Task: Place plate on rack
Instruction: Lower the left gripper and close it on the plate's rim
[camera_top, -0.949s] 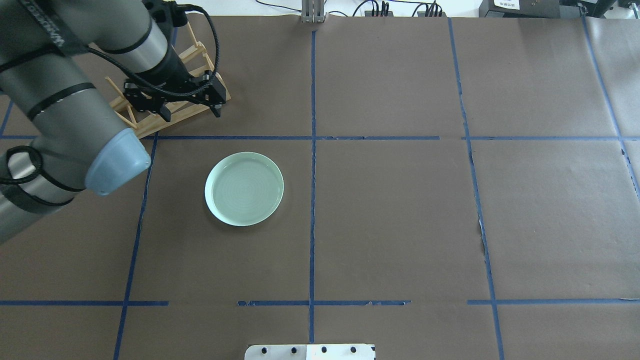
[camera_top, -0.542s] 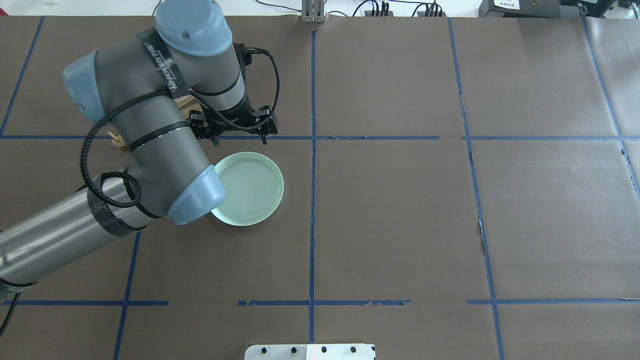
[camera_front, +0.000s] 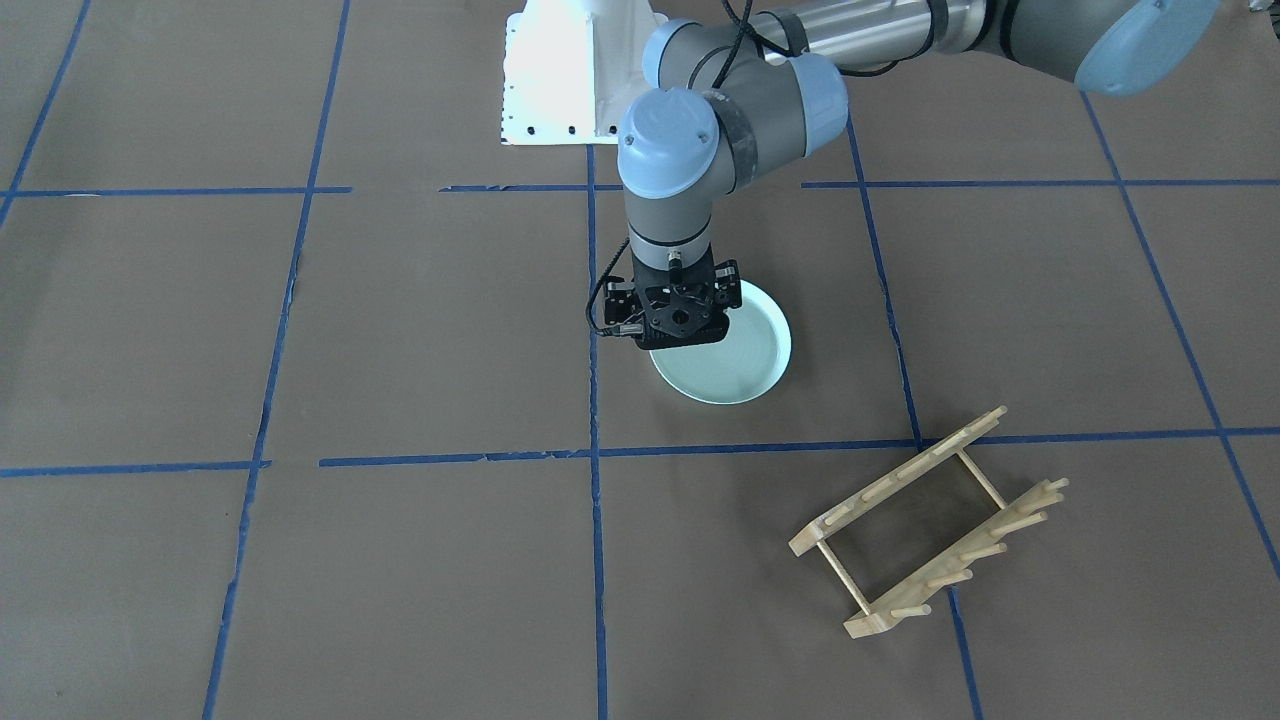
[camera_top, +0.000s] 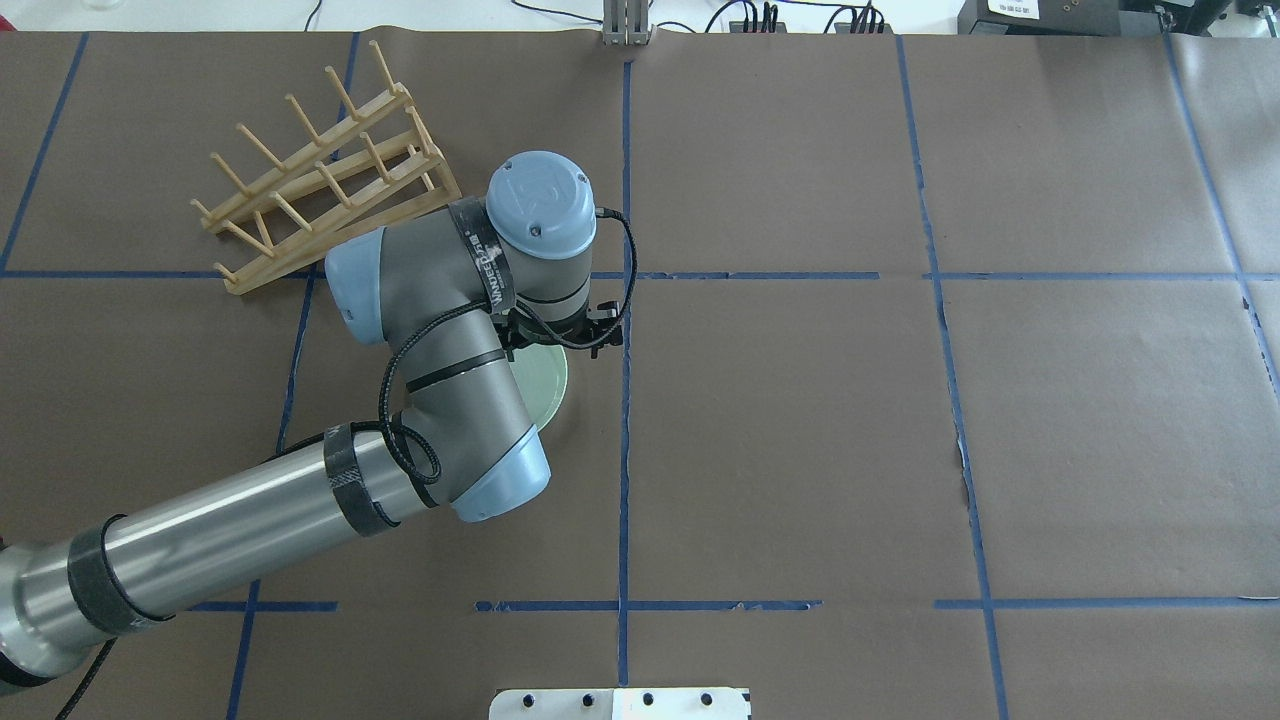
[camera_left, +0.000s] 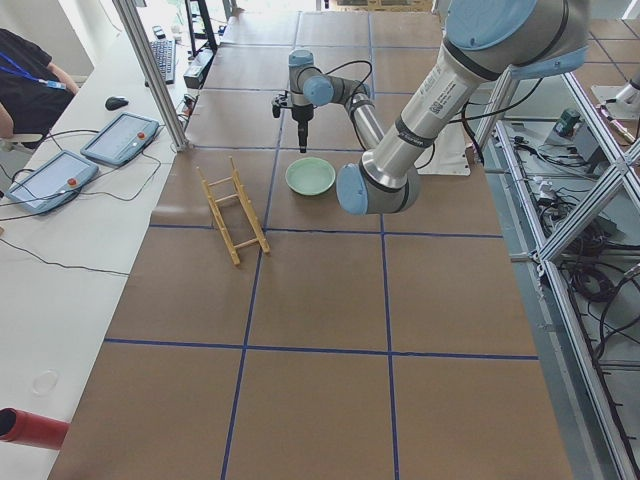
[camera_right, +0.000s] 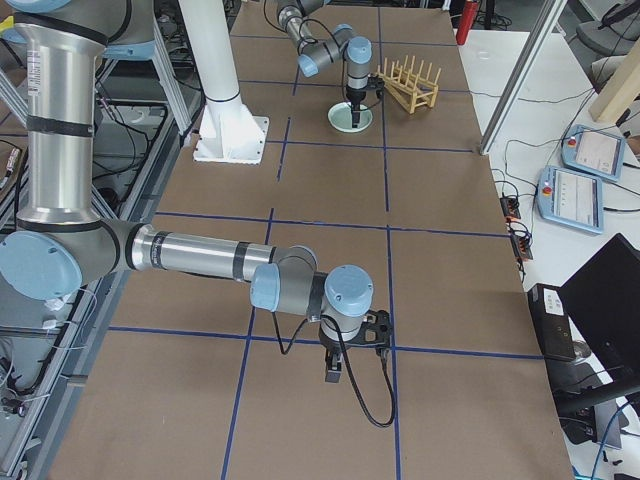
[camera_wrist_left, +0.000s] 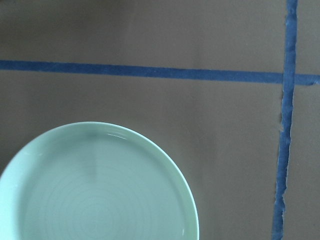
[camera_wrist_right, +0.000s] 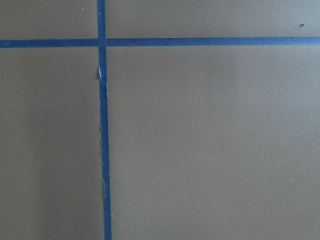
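Observation:
The pale mint-green plate (camera_front: 742, 358) lies flat on the brown paper, and only a sliver (camera_top: 553, 385) shows under my left arm in the overhead view. It fills the lower left of the left wrist view (camera_wrist_left: 100, 190). My left gripper (camera_front: 675, 335) points straight down over the plate's far-right rim, looks open, and holds nothing. The light-wood rack (camera_top: 320, 170) stands empty at the far left, apart from the plate. It also shows in the front view (camera_front: 930, 520). My right gripper (camera_right: 335, 370) hangs over bare paper far from both, and I cannot tell whether it is open.
Blue tape lines (camera_top: 625, 300) divide the brown paper into squares. The white base plate (camera_front: 570, 80) of the robot is at the near table edge. Tablets (camera_left: 120, 138) and an operator are on the side table past the rack.
My left arm has swung from over the rack to the right and toward the robot, ending over the plate's rim. The rack is now uncovered. The plate has not moved.

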